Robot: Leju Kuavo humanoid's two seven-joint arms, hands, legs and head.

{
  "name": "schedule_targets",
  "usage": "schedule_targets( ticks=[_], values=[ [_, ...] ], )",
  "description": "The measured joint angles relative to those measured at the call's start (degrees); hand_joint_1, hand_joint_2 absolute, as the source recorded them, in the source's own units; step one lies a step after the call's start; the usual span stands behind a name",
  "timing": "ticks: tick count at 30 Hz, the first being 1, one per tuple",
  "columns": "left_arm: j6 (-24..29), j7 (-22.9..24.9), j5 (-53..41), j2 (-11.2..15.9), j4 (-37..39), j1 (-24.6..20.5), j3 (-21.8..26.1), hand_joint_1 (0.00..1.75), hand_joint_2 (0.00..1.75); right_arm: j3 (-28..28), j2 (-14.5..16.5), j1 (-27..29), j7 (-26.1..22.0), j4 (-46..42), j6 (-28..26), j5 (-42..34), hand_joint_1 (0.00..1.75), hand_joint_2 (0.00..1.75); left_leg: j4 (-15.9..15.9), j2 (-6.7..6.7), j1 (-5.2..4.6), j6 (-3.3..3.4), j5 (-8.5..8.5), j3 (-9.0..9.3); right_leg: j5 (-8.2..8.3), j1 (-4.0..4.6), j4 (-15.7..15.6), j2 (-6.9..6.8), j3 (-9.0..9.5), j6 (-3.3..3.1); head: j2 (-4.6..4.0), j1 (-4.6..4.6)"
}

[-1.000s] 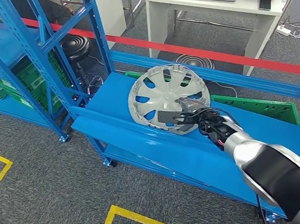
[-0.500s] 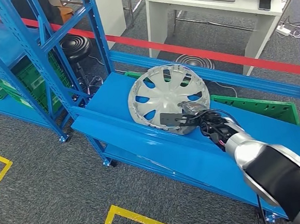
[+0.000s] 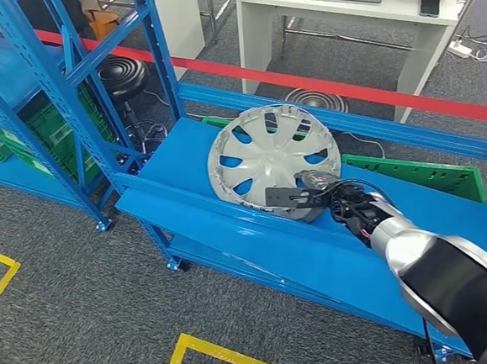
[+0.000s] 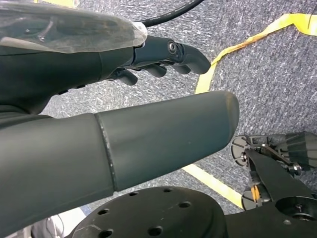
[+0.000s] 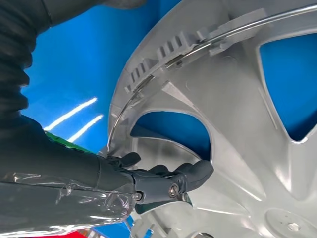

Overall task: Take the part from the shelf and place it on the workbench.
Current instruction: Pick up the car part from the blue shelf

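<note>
Silver wheel cover (image 3: 271,157) lies on blue shelf (image 3: 182,166). Right robot hand (image 3: 303,194) touches its edge, fingers (image 5: 186,173) thru a gap; grip unclear. Left robot hand (image 4: 123,129) holds nothing, fingers apart.

bare blue shelf (image 3: 183,174) left of hubcap (image 3: 271,154), back rail (image 3: 377,125) close behind

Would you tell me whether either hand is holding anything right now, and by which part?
The right hand has its fingers at the hubcap's near rim; a closed grip cannot be told.
</note>
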Motion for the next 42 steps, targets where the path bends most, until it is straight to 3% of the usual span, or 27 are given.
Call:
schedule_targets(
  ticks=[16, 25, 26, 27, 30, 31, 32, 34, 42],
  values=[
    [0.0, 0.0, -0.2, 0.0, 0.0, -0.4, 0.0, 0.00, 0.00, 0.1, -0.5, 0.0, -0.1, 0.0, 0.5, -0.3, 0.00, 1.75, 0.0, 0.00, 0.00, 0.00, 0.00, 0.00, 0.00, 0.00, 0.0, -0.02, 0.01, 0.00, 0.00, 0.00],
    [-0.2, 0.1, -0.4, -0.1, 0.0, -0.6, 0.0, 0.00, 0.00, 0.3, -1.0, 0.2, -0.2, -0.2, 0.7, -0.4, 0.14, 1.75, 0.0, 0.00, 0.00, 0.00, 0.00, 0.00, 0.00, 0.00, 0.0, -0.02, 0.02, 0.00, 0.00, 0.00],
    [-0.2, 0.1, -0.4, -0.1, 0.0, -0.6, 0.0, 0.00, 0.00, 0.4, -1.1, 0.2, -0.2, -0.2, 0.7, -0.4, 0.22, 1.75, 0.0, 0.00, 0.00, 0.00, 0.00, 0.00, 0.00, 0.00, 0.0, -0.02, 0.02, 0.00, 0.00, 0.00],
    [-0.2, 0.1, -0.4, -0.1, 0.0, -0.6, 0.0, 0.00, 0.00, 0.5, -1.1, 0.2, -0.2, -0.3, 0.7, -0.4, 0.41, 1.75, 0.0, 0.00, 0.00, 0.00, 0.00, 0.00, 0.00, 0.00, 0.0, -0.03, 0.02, 0.00, 0.00, 0.00],
    [-0.2, 0.1, -0.3, -0.1, 0.0, -0.6, 0.0, 0.00, 0.00, 0.7, -1.2, 0.2, -0.2, -0.4, 0.7, -0.3, 1.32, 1.75, 0.0, 0.00, 0.00, 0.00, 0.00, 0.00, 0.00, 0.00, 0.0, -0.03, 0.02, 0.00, 0.00, 0.00],
    [-0.2, 0.1, -0.3, -0.1, 0.0, -0.6, 0.0, 0.00, 0.00, 0.7, -1.3, 0.2, -0.2, -0.4, 0.7, -0.3, 1.53, 1.75, 0.0, 0.00, 0.00, 0.00, 0.00, 0.00, 0.00, 0.00, 0.0, -0.03, 0.03, 0.00, 0.00, 0.00],
    [-0.2, 0.1, -0.2, -0.1, 0.0, -0.6, 0.0, 0.00, 0.00, 0.8, -1.3, 0.2, -0.2, -0.4, 0.7, -0.3, 1.63, 1.75, 0.0, 0.00, 0.00, 0.00, 0.00, 0.00, 0.00, 0.00, 0.0, -0.03, 0.03, 0.00, 0.00, 0.00],
    [-0.2, 0.1, -0.2, -0.1, 0.0, -0.6, 0.0, 0.00, 0.00, 0.8, -1.3, 0.2, -0.2, -0.4, 0.7, -0.3, 1.72, 1.75, 0.0, 0.00, 0.00, 0.00, 0.00, 0.01, 0.00, 0.00, 0.0, -0.03, 0.03, 0.00, 0.00, 0.00],
    [-0.1, 0.1, 0.2, -0.1, 0.0, -0.6, 0.0, 0.00, 0.00, 1.5, -1.6, 0.3, -0.2, -0.6, 0.9, -0.3, 1.73, 1.75, 0.0, -0.01, 0.00, 0.00, 0.00, 0.01, 0.00, 0.00, 0.0, -0.03, 0.03, 0.00, 0.00, 0.00]
  ],
)
